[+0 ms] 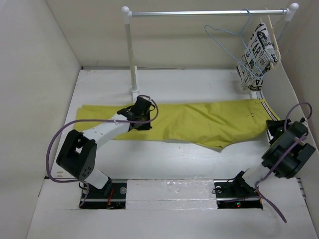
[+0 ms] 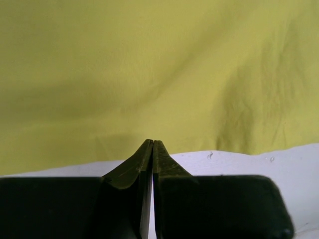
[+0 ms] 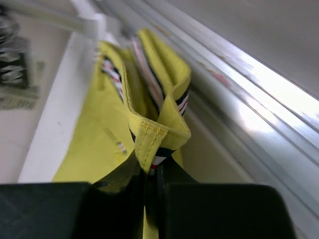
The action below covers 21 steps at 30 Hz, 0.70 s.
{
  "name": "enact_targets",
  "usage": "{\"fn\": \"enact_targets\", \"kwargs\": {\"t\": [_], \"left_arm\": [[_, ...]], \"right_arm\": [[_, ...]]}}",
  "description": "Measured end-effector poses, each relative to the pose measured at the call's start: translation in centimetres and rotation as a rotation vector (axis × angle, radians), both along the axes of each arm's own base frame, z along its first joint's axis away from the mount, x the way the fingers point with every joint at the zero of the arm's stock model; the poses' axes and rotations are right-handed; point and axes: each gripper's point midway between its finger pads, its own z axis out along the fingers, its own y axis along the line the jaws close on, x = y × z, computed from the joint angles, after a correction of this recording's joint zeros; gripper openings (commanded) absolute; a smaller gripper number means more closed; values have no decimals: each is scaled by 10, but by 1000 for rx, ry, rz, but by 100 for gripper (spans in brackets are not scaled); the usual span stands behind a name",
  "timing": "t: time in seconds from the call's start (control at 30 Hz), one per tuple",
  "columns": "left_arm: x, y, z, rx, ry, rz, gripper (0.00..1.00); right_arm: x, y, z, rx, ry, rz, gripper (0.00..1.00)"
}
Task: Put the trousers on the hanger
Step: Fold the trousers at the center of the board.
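The mustard-yellow trousers (image 1: 199, 119) lie flat across the table, waist to the right. My left gripper (image 1: 141, 119) hovers over the leg part. In the left wrist view its jaws (image 2: 152, 143) are closed tip to tip above the near hem of the trousers (image 2: 159, 74). My right gripper (image 1: 275, 130) is at the waist end. In the right wrist view it (image 3: 154, 162) is shut on the waistband of the trousers (image 3: 99, 139), by a belt loop with striped trim. The light-blue hanger (image 1: 234, 40) hangs bare on the rail at the back right.
A white-posted clothes rail (image 1: 132, 59) spans the back. A wooden hanger with newspaper-print cloth (image 1: 259, 55) hangs beside the blue one. A metal track (image 3: 239, 89) runs along the right wall close to my right gripper. White walls enclose the table.
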Motion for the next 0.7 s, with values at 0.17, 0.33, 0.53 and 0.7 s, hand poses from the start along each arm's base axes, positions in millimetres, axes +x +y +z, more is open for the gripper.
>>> {"fn": "enact_targets", "kwargs": {"t": [0.17,0.33,0.53,0.7], "left_arm": [[1,7,-21,60,32,28,0],[-13,20,-58,120,125,55,0],[-12,16,-59,89,117,54,0],[-19,-1,-58,65,117,3,0]], "right_arm": [[9,50,87,-213,-74,62,0],[-17,98,178,-422,-144,71,0],[-66,96,250,-587,-117,-33,0],[-81,100,283,-668,-76,-30,0]]}}
